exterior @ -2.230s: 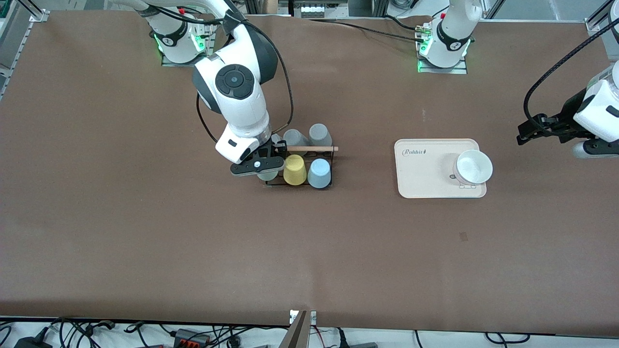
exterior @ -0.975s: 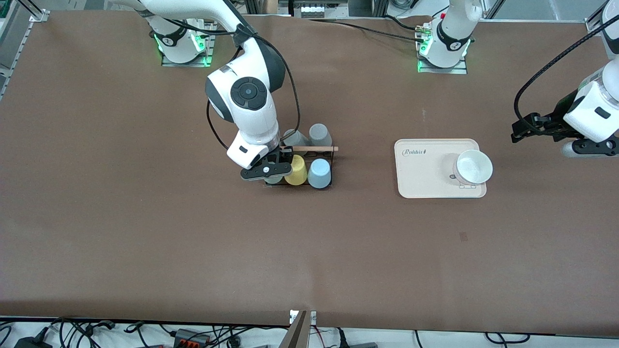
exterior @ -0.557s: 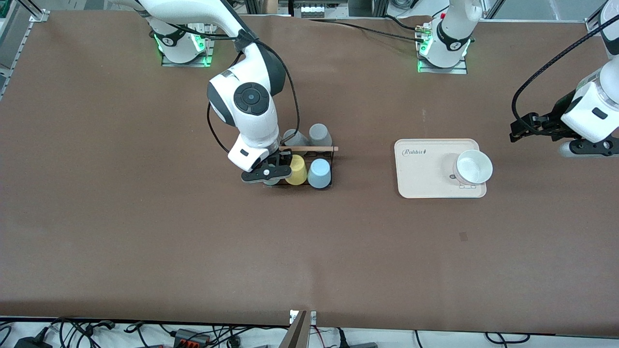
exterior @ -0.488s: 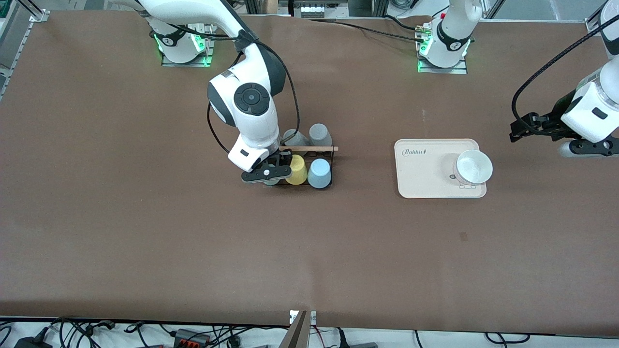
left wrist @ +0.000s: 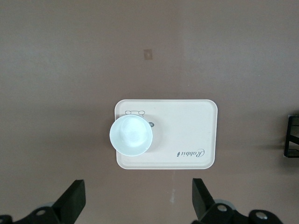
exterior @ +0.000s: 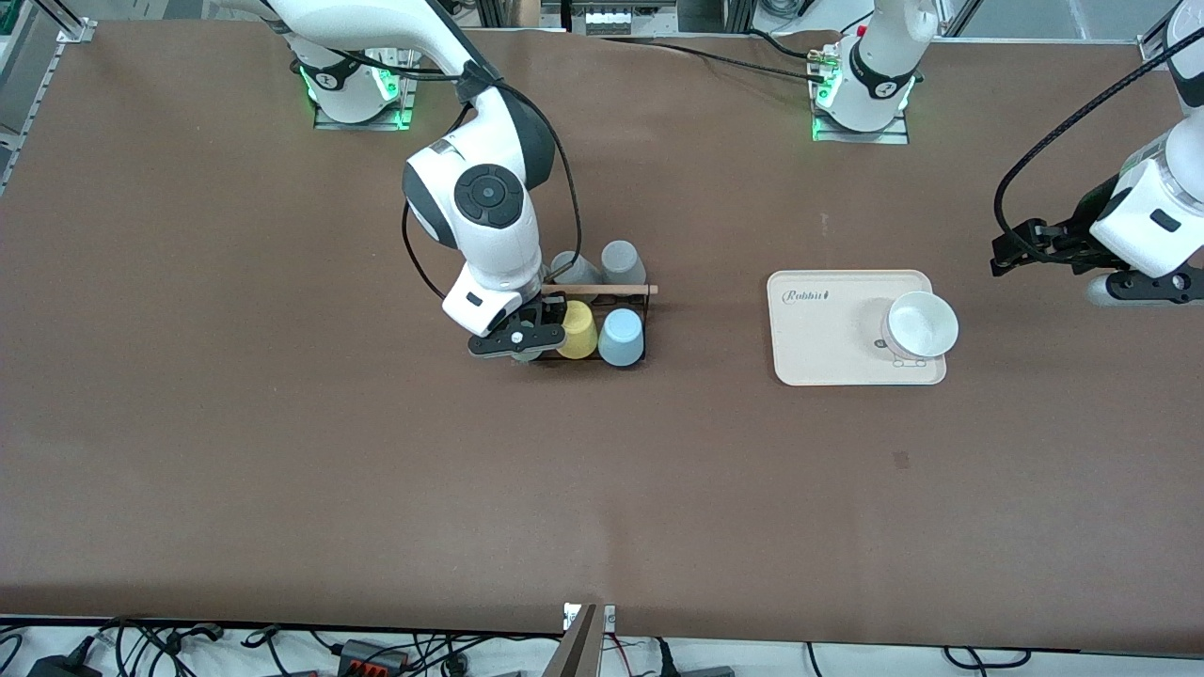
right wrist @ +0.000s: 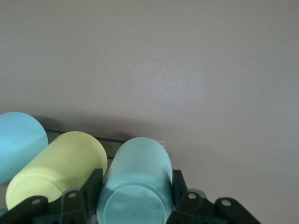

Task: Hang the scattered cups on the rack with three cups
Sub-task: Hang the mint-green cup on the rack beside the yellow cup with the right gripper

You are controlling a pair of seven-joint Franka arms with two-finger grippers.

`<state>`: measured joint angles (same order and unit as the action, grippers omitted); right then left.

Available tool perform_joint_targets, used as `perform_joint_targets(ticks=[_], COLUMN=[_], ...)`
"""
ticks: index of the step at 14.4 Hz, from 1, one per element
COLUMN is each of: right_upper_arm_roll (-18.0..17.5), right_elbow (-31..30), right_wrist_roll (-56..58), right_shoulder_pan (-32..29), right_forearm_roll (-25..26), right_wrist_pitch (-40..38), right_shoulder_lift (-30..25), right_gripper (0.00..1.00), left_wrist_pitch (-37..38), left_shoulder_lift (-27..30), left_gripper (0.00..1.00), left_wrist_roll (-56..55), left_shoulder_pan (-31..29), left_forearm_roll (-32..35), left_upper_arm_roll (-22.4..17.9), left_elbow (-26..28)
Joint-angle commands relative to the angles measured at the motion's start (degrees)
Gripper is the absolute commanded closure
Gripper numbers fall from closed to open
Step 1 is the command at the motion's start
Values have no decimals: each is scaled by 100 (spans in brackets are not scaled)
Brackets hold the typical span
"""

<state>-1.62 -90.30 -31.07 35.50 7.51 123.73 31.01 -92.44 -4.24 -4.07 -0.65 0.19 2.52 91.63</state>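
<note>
In the front view, a small black wire-frame rack (exterior: 628, 324) with a light wooden dowel bar (exterior: 602, 289) across its top is seen on the brown table (exterior: 282, 451), roughly midway between the table's long edges and toward the right arm's end. Along the rack's side nearer the camera, a yellow cup (exterior: 578, 330) and a light blue cup (exterior: 621, 337) are set upside down beside each other, the blue one toward the left arm's end. Two grey cups (exterior: 621, 257) are set upside down on the rack's side nearer the robots' bases. The right gripper (exterior: 519, 338) is placed at the rack's end next to the yellow cup, and only a sliver of the pale mint-green cup (exterior: 529, 354) is seen under it. A cream rectangular tray (exterior: 818, 353) lies toward the left arm's end, and a white bowl (exterior: 922, 325) is carried on it, near the tray's end closest to the left arm. The left gripper (exterior: 1021, 254) is held above the bare table near that end edge, where this arm waits.

In the left wrist view, the left gripper (left wrist: 138, 205) is shown with its fingers (left wrist: 72, 205) spread wide and nothing between them; the tray (left wrist: 187, 135) and the bowl (left wrist: 131, 135) are seen below.

In the right wrist view, the right gripper (right wrist: 134, 189) is seen clamped on the mint-green cup (right wrist: 138, 177), one finger pressed on each side of its plain tapered wall, its flat base turned toward the camera. The yellow cup (right wrist: 60, 170) is just beside it, and the light blue cup (right wrist: 18, 142) next to that.
</note>
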Motion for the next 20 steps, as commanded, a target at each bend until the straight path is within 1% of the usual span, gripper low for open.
perform_joint_targets(ticks=[1,2,4,5,6,7,9,12,14,16,18,20], right_upper_arm_roll=[-5,-5,-5,-13,-5,-5,-5,-13,-5,4,4,13], right_elbow=[74,74,74,74,74,83,83,92,100,118,118,127], right_wrist_roll=[-110,-110,-110,-110,-118,-110,-110,-110,-110,-31,-4,22], right_shoulder_pan=[1,1,1,-8,-8,-8,10,-8,-34,-52,-87,-192], right_forearm_roll=[75,75,66,57,57,57,57,57,57,57,57,48], right_wrist_pitch=[-16,-16,-16,-16,-16,-7,-7,-16,-25,-60,-139,-428], right_shoulder_lift=[37,37,37,28,28,37,37,28,28,-41,-261,-559], right_gripper=[52,51,44,39,26,19,11,8,0,0,0,0], left_wrist_pitch=[16,16,16,16,16,16,25,25,16,25,16,16], left_shoulder_lift=[125,125,116,116,116,116,116,116,116,116,125,125], left_gripper=[0,0,0,0,0,0,0,0,0,0,0,0], left_wrist_roll=[99,99,99,99,99,99,99,99,99,99,99,99], left_shoulder_pan=[-14,-23,-23,-23,-14,-14,-14,-5,-5,-5,-5,-5], left_forearm_roll=[42,42,42,42,51,42,42,42,42,42,42,42], left_upper_arm_roll=[21,21,21,21,21,21,21,29,29,29,29,38], left_elbow=[110,110,110,110,110,110,110,110,110,101,101,101])
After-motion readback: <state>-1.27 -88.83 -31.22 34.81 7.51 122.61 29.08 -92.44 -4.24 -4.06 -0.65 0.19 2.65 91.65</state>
